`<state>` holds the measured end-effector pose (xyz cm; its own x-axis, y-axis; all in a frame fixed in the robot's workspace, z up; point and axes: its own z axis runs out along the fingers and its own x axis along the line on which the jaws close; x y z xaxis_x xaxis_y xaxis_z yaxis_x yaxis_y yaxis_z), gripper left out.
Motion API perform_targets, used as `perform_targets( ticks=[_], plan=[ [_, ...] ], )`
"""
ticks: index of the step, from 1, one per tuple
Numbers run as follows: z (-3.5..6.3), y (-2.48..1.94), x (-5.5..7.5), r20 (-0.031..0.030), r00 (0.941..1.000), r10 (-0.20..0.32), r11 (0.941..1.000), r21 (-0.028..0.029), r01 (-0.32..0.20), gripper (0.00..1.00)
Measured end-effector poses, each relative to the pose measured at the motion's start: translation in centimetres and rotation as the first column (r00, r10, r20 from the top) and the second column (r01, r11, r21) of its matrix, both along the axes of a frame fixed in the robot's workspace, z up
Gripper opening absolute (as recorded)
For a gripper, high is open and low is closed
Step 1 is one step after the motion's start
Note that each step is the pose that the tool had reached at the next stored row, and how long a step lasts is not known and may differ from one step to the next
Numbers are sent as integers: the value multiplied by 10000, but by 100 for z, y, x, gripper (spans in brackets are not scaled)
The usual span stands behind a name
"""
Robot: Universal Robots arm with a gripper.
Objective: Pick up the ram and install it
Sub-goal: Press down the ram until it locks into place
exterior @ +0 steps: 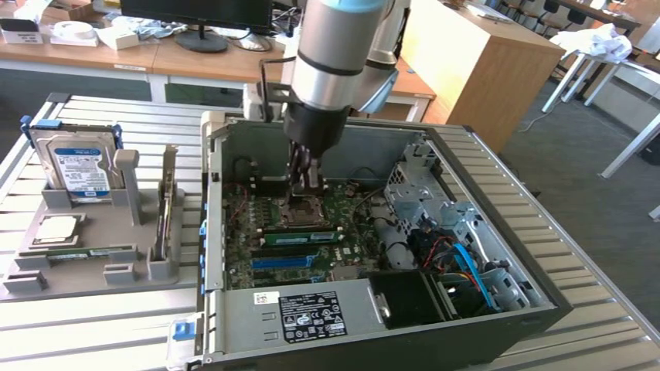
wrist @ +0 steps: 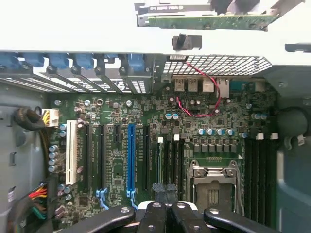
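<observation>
Exterior view. Silver power-supply box with printed label [exterior: 309, 313]: front corner of open black computer case [exterior: 484, 178] on slatted metal bench [exterior: 83, 328]. Ram [exterior: 299, 235], a green stick: on edge in a motherboard slot, just in front of the hand [exterior: 307, 187]. Hand: clenched, low over the board, walls well apart. Grey holder tray [exterior: 93, 272]: holds blue-labelled hard drive [exterior: 77, 166].

Wrist view. Fingertips together over black slots, between long blue slot [wrist: 130, 155] and silver processor socket [wrist: 214, 177].

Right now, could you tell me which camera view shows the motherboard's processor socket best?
The wrist view: the processor socket lies open to it, metal frame plain. In the exterior view the arm partly hides the socket.
</observation>
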<state>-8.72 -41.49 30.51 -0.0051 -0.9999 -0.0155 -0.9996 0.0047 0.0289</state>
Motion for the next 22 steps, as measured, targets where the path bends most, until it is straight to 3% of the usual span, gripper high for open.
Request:
perform_targets(
  ticks=[11, 22],
  plan=[
    [239, 0, 0, 0, 10000, 0, 10000, -6, 0, 10],
    [250, 0, 30, -1, 10000, 0, 10000, -7, 0, 10]
  ],
)
